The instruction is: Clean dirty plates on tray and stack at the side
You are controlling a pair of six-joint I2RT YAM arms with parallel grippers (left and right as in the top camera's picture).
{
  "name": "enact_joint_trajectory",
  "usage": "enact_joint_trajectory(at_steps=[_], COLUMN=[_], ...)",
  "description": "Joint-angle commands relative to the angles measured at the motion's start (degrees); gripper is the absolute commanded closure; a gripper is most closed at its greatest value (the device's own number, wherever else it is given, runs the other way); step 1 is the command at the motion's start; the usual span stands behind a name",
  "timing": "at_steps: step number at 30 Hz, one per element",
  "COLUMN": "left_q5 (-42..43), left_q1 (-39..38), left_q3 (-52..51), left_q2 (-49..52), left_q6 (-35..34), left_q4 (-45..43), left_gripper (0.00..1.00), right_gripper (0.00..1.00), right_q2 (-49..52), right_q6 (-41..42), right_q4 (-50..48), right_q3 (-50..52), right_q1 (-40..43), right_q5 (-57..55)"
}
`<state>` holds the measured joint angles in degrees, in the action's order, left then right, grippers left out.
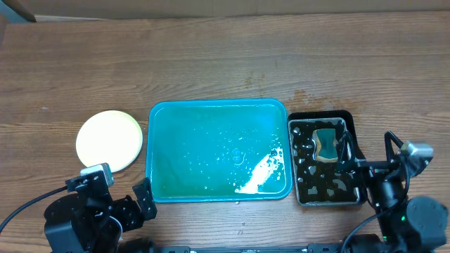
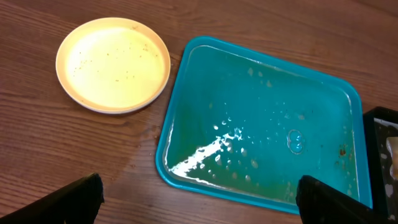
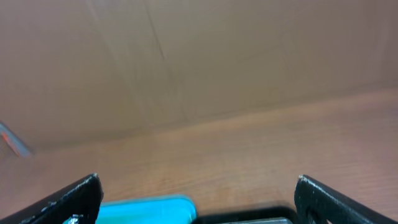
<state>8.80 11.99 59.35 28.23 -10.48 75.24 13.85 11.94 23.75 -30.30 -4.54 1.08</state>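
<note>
While the pale plate (image 1: 109, 140) rests at centre left, just beside the wet tray (image 1: 197, 140), left gripper (image 2: 199, 183) and right gripper (image 3: 198, 182) both hang with fingers spread wide

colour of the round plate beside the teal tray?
Pale yellow round shallow plate, faint brown specks; best in left wrist view.

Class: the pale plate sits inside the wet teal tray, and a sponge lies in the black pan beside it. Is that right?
No. The plate sits on the table outside the tray, to its left, as the overhead view shows. The sponge does lie in the black pan.
</note>
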Motion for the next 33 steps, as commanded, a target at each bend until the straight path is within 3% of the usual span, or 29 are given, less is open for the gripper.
enact_joint_trajectory(at_steps=[1,6,10,15,20,33], left_q5=[-0.22,-0.22,-0.22,-0.22,-0.22,-0.22], left_q1=[-0.11,-0.11,-0.11,-0.11,-0.11,-0.11], left_q3=[-0.07,-0.07,-0.07,-0.07,-0.07,-0.07], left_q2=[-0.5,-0.5,-0.5,-0.5,-0.5,-0.5], left_q6=[-0.24,-0.24,-0.24,-0.24,-0.24,-0.24], left_q4=[-0.04,-0.04,-0.04,-0.04,-0.04,-0.04], left_gripper=[0.0,0.0,0.0,0.0,0.0,0.0], right_gripper=[0.0,0.0,0.0,0.0,0.0,0.0], right_q2=[-5.31,-11.37,-13.68,-13.68,-13.68,-13.68], right_q6=[-0.15,-0.17,-0.2,-0.15,-0.17,-1.92], right_q4=[-10.16,-28.11,-34.6,-31.74,-18.34,-19.1], right_q3=[8.46,19.98,25.77,29.55,29.83,29.83], right_q1=[0.22,1.18,1.79,2.67,4.24,4.28], right_q5=[0.87,1.53,1.53,1.57,1.53,1.97])
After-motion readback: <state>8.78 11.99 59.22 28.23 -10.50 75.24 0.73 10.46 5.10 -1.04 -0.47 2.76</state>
